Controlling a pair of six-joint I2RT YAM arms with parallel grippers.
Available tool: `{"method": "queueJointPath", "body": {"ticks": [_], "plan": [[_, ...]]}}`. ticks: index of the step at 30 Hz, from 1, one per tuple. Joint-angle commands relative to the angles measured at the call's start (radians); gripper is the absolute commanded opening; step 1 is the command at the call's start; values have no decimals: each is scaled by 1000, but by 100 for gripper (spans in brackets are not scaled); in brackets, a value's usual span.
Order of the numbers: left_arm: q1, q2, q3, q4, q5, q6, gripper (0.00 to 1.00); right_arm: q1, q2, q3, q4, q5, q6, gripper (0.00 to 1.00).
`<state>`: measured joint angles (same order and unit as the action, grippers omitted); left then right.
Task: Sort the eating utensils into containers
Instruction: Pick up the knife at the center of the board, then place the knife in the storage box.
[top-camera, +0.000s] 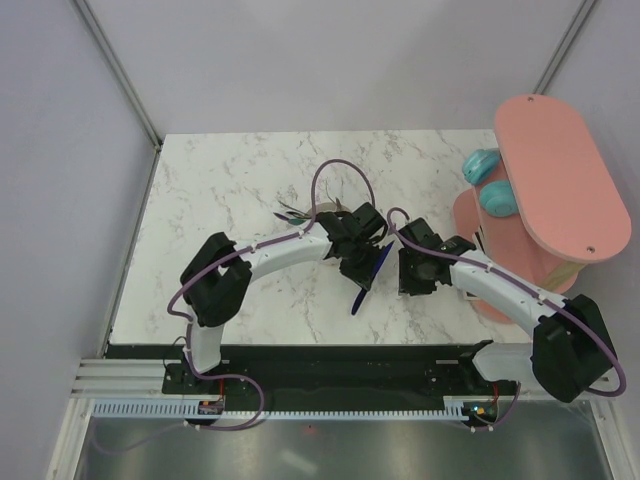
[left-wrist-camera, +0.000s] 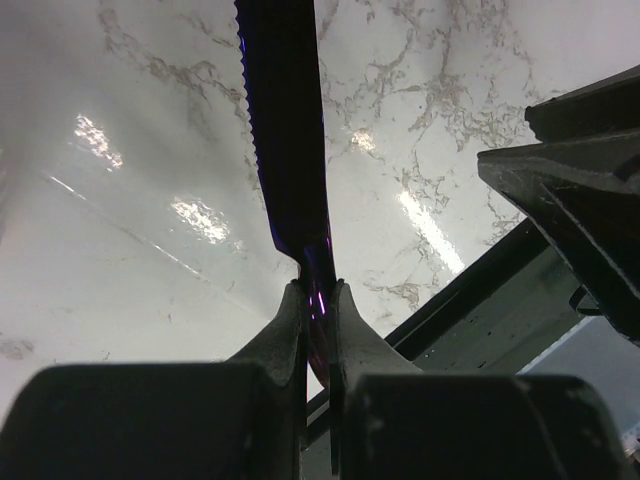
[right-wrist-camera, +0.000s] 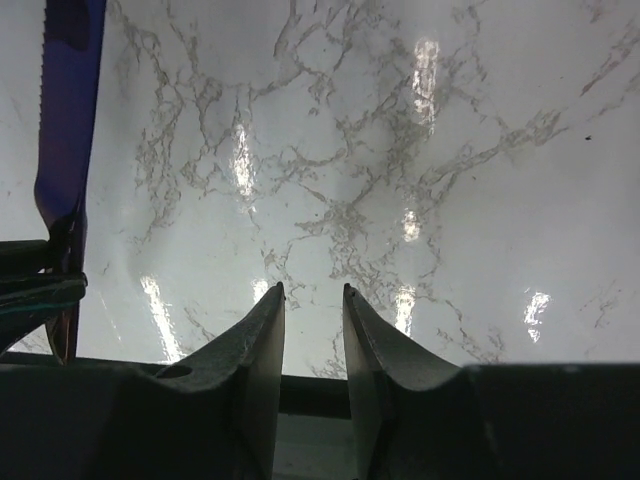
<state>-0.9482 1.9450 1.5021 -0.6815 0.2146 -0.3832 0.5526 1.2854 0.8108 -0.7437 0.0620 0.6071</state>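
Observation:
My left gripper (top-camera: 362, 268) is shut on a dark purple utensil (top-camera: 371, 274) with a saw-toothed edge. In the left wrist view the utensil (left-wrist-camera: 285, 120) rises from between the fingertips (left-wrist-camera: 318, 290), above the marble table. It also shows at the left of the right wrist view (right-wrist-camera: 65, 120). My right gripper (top-camera: 410, 277) hangs just to the right of it, jaws a little apart with nothing between them (right-wrist-camera: 313, 292). Several dark utensils (top-camera: 293, 212) stick out behind the left wrist. The white holder is mostly hidden under that arm.
A large pink oval board (top-camera: 560, 180) on a pink stand takes the right side, with two teal objects (top-camera: 482, 163) at its left edge. The right arm's black body (left-wrist-camera: 580, 190) is close to the left gripper. The table's front edge (top-camera: 320, 345) lies near both grippers.

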Motion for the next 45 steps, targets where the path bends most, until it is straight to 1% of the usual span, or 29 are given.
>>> {"method": "queueJointPath", "body": {"ticks": [1,4,5,8,11,15,17,19,24,26,35,45], "plan": [[19,-90,7,30,-24,29,2,-2,-21,88,-32,84,29,36],[34,-109,6,28,-40,23,2,-2,-55,126,-33,113,52,30],[38,-113,6,28,-41,21,2,-3,-84,133,-33,145,72,29],[49,-135,15,28,-50,27,2,-5,-110,146,-40,191,89,31],[66,-155,21,28,-54,27,2,-10,-95,140,-52,219,91,32],[92,-181,23,30,-55,30,2,-13,-49,120,-48,196,79,32],[100,-196,26,27,-58,36,2,-11,-22,105,-26,159,66,28],[112,-204,30,27,-64,44,2,-11,-5,93,-8,128,57,26],[164,-213,70,19,-70,55,2,-11,46,93,7,105,34,25],[192,-212,92,14,-70,63,2,-11,61,96,13,92,23,23],[290,-192,158,13,-81,83,2,-11,106,94,27,78,10,22],[318,-113,276,14,-89,106,2,-13,152,108,30,70,-10,23]]}}
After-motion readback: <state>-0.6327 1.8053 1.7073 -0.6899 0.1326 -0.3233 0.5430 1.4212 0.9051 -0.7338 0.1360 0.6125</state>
